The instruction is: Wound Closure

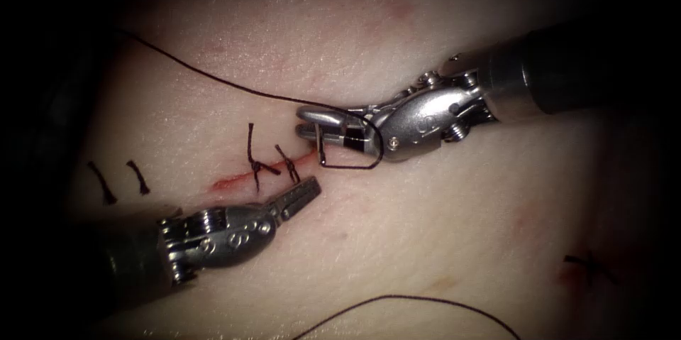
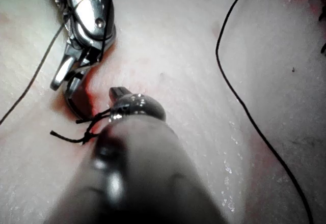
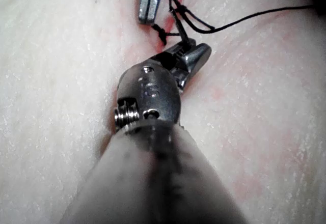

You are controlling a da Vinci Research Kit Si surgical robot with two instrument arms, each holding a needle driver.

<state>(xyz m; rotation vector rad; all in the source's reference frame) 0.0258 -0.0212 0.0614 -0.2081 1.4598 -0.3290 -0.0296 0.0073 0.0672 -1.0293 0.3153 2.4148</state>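
Here, right tool point(image 1: 316, 123) looped with thread over cut point(image 1: 245, 175), left tool point(image 1: 301, 194) empty.

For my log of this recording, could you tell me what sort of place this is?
Probably a bench suturing practice setup: pale tissue with a partly stitched cut, the right tool looped with black thread, and the left tool holding nothing.

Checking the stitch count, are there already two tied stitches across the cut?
Yes, in the endoscope view two knotted stitches cross the cut just left of the right tool.
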